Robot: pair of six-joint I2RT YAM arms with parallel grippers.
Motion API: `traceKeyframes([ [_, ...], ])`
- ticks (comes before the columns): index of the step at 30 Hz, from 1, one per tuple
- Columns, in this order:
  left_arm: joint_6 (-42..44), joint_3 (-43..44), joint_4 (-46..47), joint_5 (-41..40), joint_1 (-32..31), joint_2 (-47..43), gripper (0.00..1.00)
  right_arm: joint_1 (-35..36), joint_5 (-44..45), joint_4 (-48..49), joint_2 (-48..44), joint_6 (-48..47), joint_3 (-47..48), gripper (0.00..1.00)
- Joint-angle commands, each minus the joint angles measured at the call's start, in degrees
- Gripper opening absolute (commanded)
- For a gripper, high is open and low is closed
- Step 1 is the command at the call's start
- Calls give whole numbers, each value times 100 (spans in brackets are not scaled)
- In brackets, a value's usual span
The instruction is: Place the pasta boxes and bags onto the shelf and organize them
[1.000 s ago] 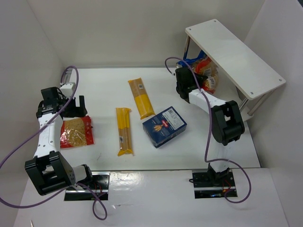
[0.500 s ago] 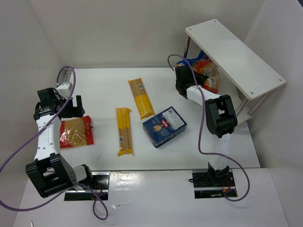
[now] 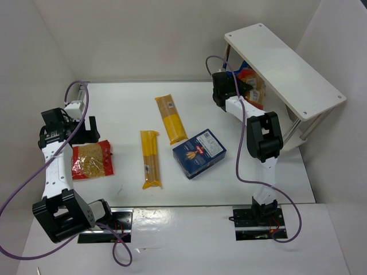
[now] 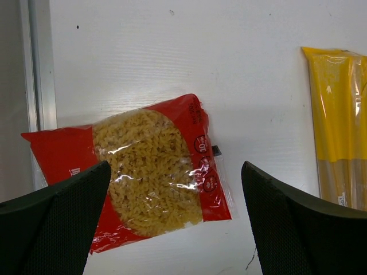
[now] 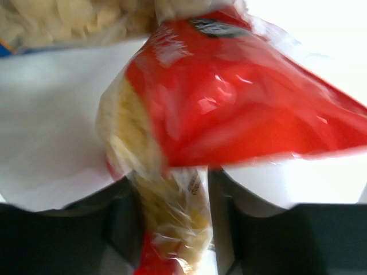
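The white shelf stands at the far right. My right gripper reaches under its top board and is opening around a red-edged bag; in the right wrist view the bag's edge sits between the gripper's fingers over the lower board. A blue-edged bag lies behind it. The dark blue carton and two spaghetti packs lie mid-table. My left gripper is open above the second red-edged bag; in the left wrist view the gripper hovers over this bag.
White walls enclose the table on the left, back and right. The shelf's thin metal legs stand beside my right arm. A metal strip runs along the left wall. One spaghetti pack shows at the right of the left wrist view.
My right gripper has carried the red-edged bag farther back under the shelf's top board. My left gripper has shifted slightly left and back, staying open above the other red bag.
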Motion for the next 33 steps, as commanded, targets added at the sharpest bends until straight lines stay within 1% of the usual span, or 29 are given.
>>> traceKeyframes([
  [1, -48, -17, 43, 186, 76, -170, 100, -3, -185, 48, -3, 460, 460, 56],
  [2, -48, -17, 43, 186, 76, -170, 100, -3, -185, 48, -3, 461, 529, 60],
  [3, -48, -17, 43, 186, 76, -170, 100, -3, -255, -31, -3, 557, 530, 66],
  [6, -48, -17, -10, 186, 129, -170, 100, -3, -378, -303, -3, 750, 687, 75],
  [12, -48, -17, -10, 186, 129, -170, 100, -3, -572, -480, -3, 874, 750, 82],
  [13, -48, -17, -10, 186, 129, -170, 100, -3, -729, -541, -55, 944, 750, 84],
  [15, -48, -17, -10, 186, 129, -170, 100, -3, -966, -751, -125, 1032, 750, 85],
  [16, -48, -17, -10, 186, 129, -170, 100, -3, -1272, -822, -239, 1128, 750, 86],
  [19, -48, -17, -10, 186, 129, -170, 100, 111, -1748, -1165, -407, 1305, 750, 87],
  [22, -48, -17, -10, 239, 129, -170, 100, 234, -2415, -1499, -547, 1454, 750, 87],
  [25, -48, -17, -10, 239, 129, -222, 100, 234, -2794, -1666, -600, 1568, 750, 89],
  [29, -48, -17, -10, 239, 129, -222, 100, 234, -2848, -1789, -601, 1639, 750, 89],
  [33, -48, -17, -10, 239, 129, -222, 100, 286, -3645, -2140, -785, 1639, 750, 89],
])
